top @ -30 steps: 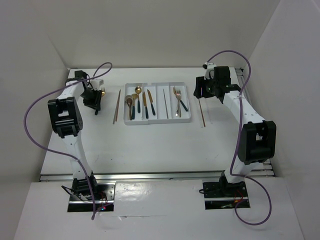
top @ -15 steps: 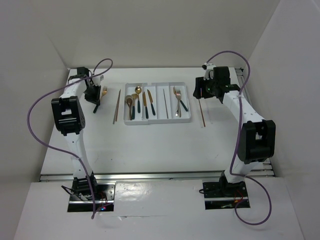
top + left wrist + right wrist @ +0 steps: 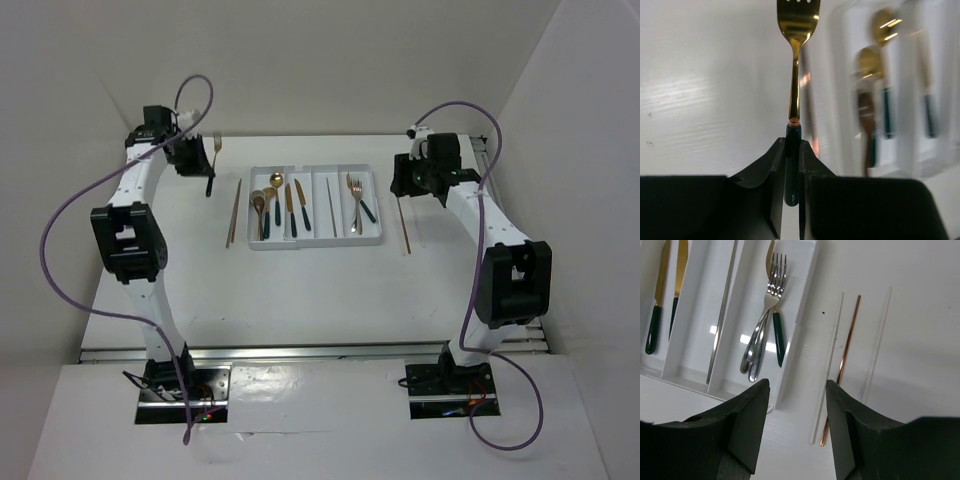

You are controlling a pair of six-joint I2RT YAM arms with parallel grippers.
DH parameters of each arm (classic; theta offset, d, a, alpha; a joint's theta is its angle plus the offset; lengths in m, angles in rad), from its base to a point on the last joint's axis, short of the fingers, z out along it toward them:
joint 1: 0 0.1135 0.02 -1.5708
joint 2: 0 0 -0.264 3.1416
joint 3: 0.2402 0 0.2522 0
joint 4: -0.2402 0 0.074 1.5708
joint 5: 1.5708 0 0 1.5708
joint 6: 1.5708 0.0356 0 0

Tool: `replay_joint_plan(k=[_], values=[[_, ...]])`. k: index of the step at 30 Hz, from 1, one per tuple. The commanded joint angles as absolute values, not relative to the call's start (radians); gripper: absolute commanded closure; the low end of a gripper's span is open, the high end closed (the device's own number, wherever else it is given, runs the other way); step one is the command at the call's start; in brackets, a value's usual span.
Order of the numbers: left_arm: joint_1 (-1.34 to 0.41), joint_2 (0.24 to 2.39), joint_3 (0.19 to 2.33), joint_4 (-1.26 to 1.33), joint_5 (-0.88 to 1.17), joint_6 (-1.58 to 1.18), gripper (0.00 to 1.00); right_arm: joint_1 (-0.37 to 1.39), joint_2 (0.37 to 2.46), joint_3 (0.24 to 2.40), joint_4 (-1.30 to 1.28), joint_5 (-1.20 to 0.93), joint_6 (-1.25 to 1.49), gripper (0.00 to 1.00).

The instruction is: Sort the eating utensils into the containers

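My left gripper [image 3: 205,172] is shut on the dark teal handle of a gold-headed fork [image 3: 216,142] and holds it in the air at the back left, left of the white tray [image 3: 318,241]. In the left wrist view the fork [image 3: 796,60] points straight away from my fingers [image 3: 774,170]. The tray holds spoons [image 3: 262,205], knives [image 3: 295,208], one thin chopstick [image 3: 331,205] and forks [image 3: 357,200], each kind in its own compartment except for one knife among the forks. My right gripper [image 3: 796,405] is open and empty above the tray's right edge [image 3: 805,300], beside a copper chopstick [image 3: 842,365].
A brown-gold chopstick [image 3: 233,212] lies on the table left of the tray. Another chopstick [image 3: 404,225] lies right of it, with thin pale sticks [image 3: 829,365] on either side. White walls close the table at the back and both sides.
My left arm has risen and swung toward the back wall, carrying the fork up off the table. The right arm has not moved.
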State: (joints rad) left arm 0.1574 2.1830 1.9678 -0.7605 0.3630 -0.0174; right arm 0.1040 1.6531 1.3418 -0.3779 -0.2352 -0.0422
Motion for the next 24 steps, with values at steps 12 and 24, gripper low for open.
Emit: replay_joint_plan(k=[12, 24], values=[[-0.295, 1.893, 1.784, -0.304, 0.457, -0.811, 1.0, 0.037, 1.52, 1.423, -0.328, -0.044, -0.003, 0.45], [-0.557, 2.243, 2.126, -0.374, 0.196, -0.971, 1.0, 0.017, 1.381, 1.315, -0.328, 0.014, 0.028, 0.46]])
